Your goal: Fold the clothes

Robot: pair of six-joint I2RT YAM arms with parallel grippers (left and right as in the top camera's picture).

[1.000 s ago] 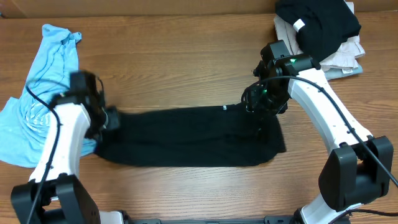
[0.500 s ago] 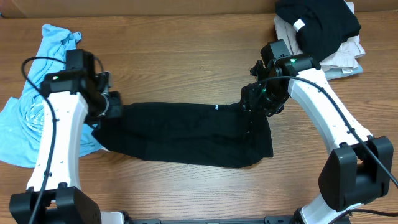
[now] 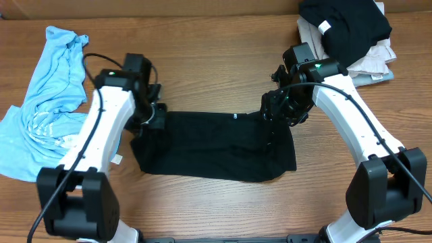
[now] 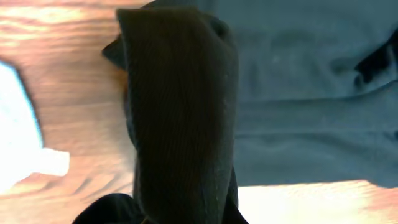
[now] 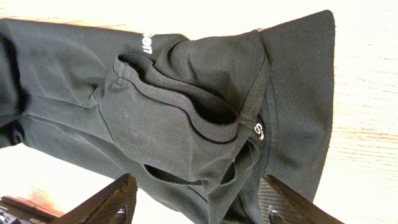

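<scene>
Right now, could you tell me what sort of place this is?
Likely a robot test bench for laundry folding: a wood-grain table, a black shirt half folded, folded garments stacked aside.

The black shirt (image 3: 216, 145) of soft cloth lies mid-worktop (image 3: 216, 67) as a wide, rumpled band running left to right, doubled over on itself. Its left end is gathered and raised off the wood. Its right end is bunched in loose folds, a small white logo (image 3: 234, 116) on the far edge.
</scene>
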